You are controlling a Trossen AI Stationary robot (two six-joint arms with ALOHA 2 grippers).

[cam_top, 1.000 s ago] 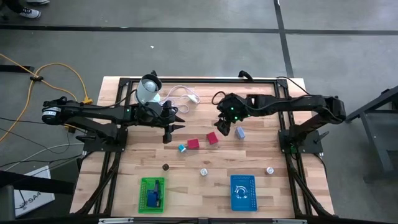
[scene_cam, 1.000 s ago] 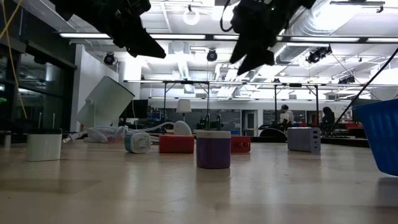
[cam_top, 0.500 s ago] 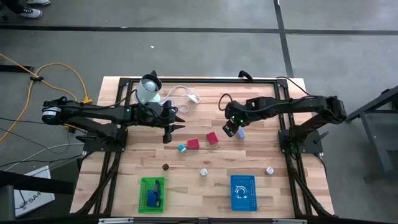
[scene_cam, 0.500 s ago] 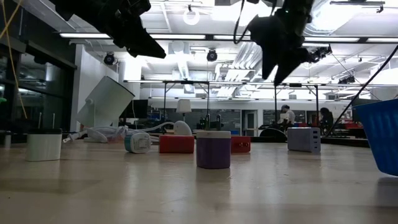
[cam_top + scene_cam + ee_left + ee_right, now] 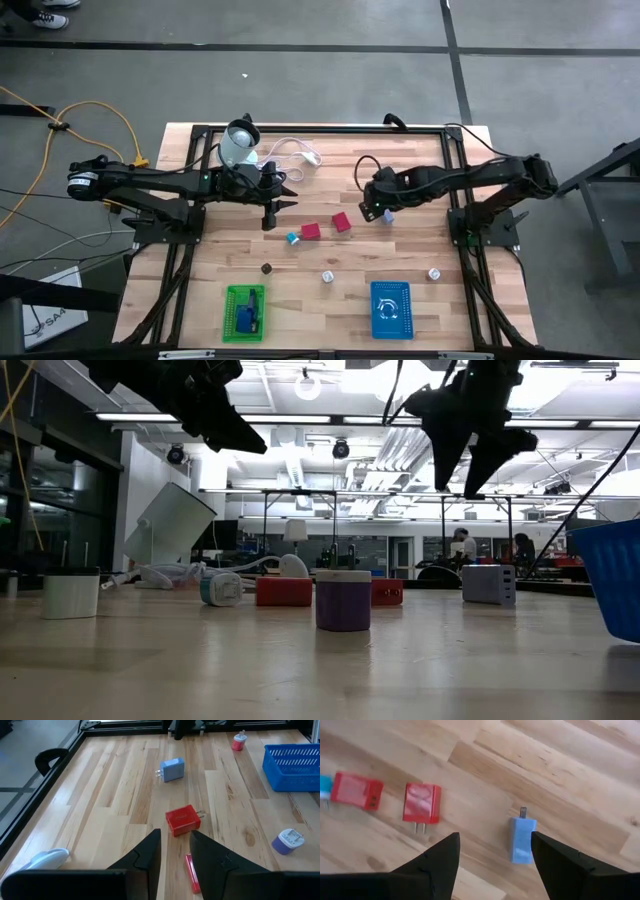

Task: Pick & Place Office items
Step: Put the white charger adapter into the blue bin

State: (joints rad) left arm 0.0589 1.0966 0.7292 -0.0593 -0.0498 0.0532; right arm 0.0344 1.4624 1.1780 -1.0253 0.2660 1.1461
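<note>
The right gripper [image 5: 378,209] hung above the wooden table [image 5: 420,250], over a pale blue plug-in charger [image 5: 522,840] that lay flat on the boards with its prongs showing; its two dark fingers [image 5: 435,865] stood wide apart with the charger showing in the gap between them, and they held nothing. In the low view that gripper [image 5: 472,475] was well clear of the tabletop, the charger [image 5: 489,583] resting below it. Beside the blue charger lay two red chargers [image 5: 422,802], one of them [image 5: 342,222] near the table's middle and the other [image 5: 310,231] next to a small teal piece [image 5: 292,238]; a small dark round piece [image 5: 266,268], a purple-and-white cylinder [image 5: 343,600] and another small round piece [image 5: 434,273] sat apart nearer the baskets. A green basket [image 5: 245,310] held blue items; a blue basket [image 5: 390,309] stood near it. The left gripper [image 5: 271,208] hovered above the table beside the tilted pale round container [image 5: 238,143] and the coiled white cable [image 5: 290,152]; its fingers [image 5: 147,854] were nearly closed, with only a narrow gap, and empty.
</note>
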